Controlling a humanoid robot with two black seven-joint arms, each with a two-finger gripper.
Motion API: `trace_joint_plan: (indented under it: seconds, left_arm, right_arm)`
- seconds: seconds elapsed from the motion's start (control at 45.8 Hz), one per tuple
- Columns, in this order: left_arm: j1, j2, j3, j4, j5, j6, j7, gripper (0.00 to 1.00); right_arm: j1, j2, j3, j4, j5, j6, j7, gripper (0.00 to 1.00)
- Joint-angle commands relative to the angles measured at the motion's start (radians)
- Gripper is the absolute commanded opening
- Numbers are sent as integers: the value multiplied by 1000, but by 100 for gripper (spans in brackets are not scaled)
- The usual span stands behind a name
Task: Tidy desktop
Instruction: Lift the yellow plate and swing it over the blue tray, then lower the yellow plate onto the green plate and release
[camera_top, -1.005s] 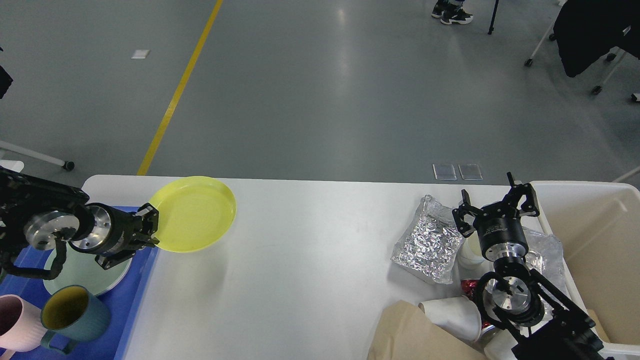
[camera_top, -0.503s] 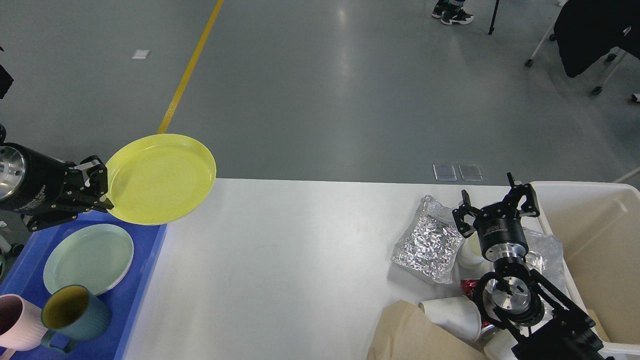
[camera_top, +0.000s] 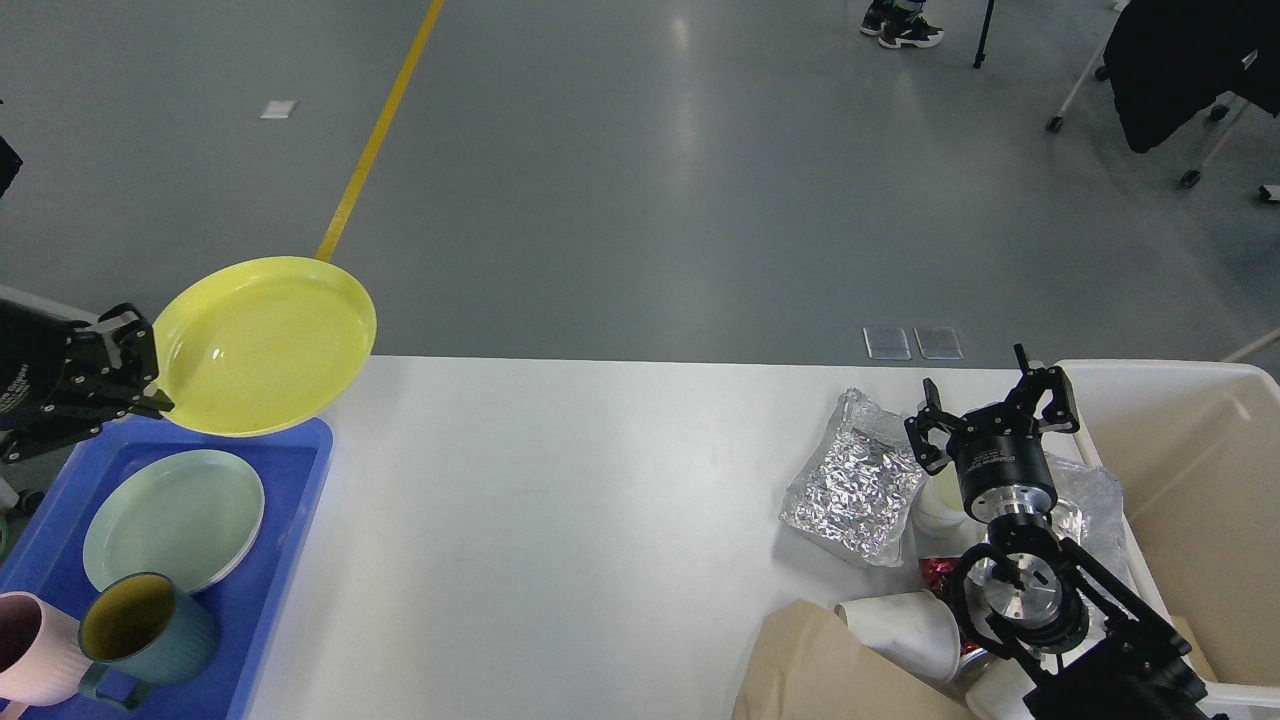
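The left arm is cut off by the left edge of the view, so only the left gripper (camera_top: 150, 375) and a short black section behind it are seen. A pink mug (camera_top: 30, 650) is cropped at the lower left corner, and the cream bin (camera_top: 1200, 470) runs out of the view on the right. Beneath the right arm a pile of litter is partly hidden: a paper cup (camera_top: 900, 630), a brown paper bag (camera_top: 830, 670) and something red that cannot be made out.

Compared with half a second ago, the yellow plate (camera_top: 265, 345) is carried further to the left, and more of the blue tray (camera_top: 290, 560) is uncovered. The right gripper (camera_top: 990, 405) is unchanged in place.

The left gripper is closed on the left rim of the yellow plate, which is held in the air above the far end of the blue tray. The right gripper's fingers are spread apart and nothing is held between them; it hovers beside a foil packet (camera_top: 860, 480). The desktop (camera_top: 560, 520) lies below and to the right of the left gripper, between the tray and the bin. A pale green plate (camera_top: 170, 515) and a teal mug (camera_top: 145, 630) are set in the tray.
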Motion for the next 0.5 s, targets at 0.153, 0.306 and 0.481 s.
trace_joint_plan:
  seconds: [0.153, 0.306, 0.481]
  left_arm:
    - [347, 73, -95, 285, 87, -1, -13, 0]
    - [655, 72, -292, 506, 87, -1, -13, 0]
    - [843, 50, -447, 624, 89, 8, 2, 0]
  right_arm:
    - [0, 0, 0, 1, 0, 0, 0, 100]
    - [0, 0, 0, 1, 0, 0, 0, 100]
    - [0, 0, 0, 1, 0, 0, 0, 100]
